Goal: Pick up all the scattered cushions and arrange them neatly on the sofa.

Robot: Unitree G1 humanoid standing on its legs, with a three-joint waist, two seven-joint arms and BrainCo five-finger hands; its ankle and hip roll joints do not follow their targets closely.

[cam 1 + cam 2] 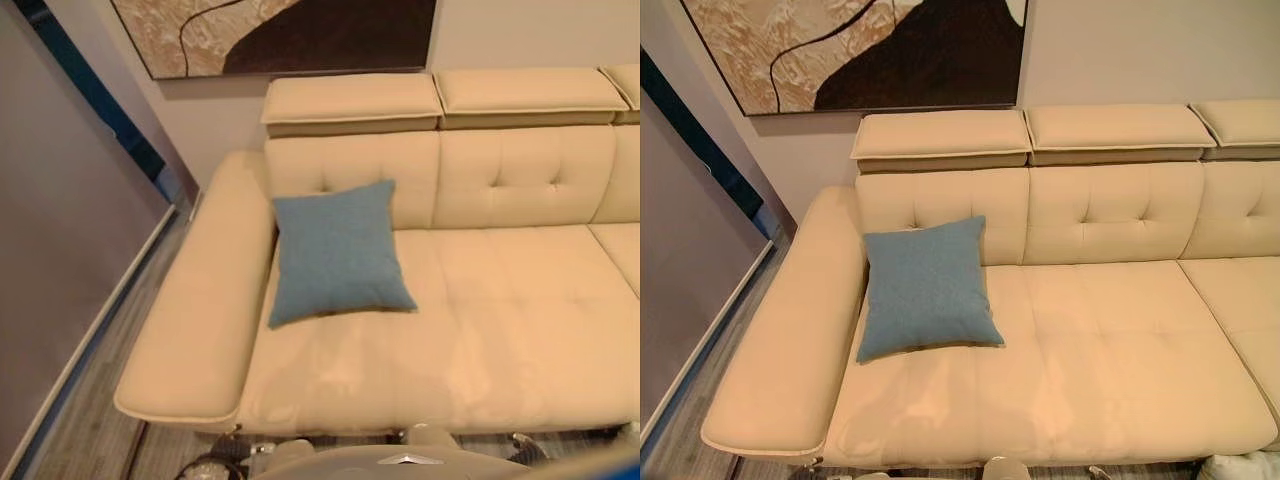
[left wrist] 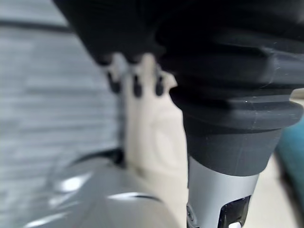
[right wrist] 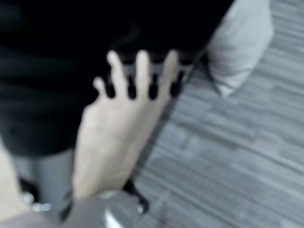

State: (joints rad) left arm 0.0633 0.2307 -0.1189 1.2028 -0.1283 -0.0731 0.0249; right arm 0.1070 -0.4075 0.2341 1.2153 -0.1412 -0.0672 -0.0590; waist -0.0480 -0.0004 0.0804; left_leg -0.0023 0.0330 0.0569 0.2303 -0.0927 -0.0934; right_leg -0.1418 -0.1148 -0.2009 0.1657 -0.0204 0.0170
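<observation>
1 blue cushion leans against the backrest at the left end of the cream sofa, beside its armrest. Both hands hang low over the floor: the left hand and the right hand show straight fingers holding nothing. A pale cushion lies on the floor by the right hand; a sound next move is probably to turn right and grasp its edge.

cushion: plain blue | sofa: cream | floor: grey planks
</observation>
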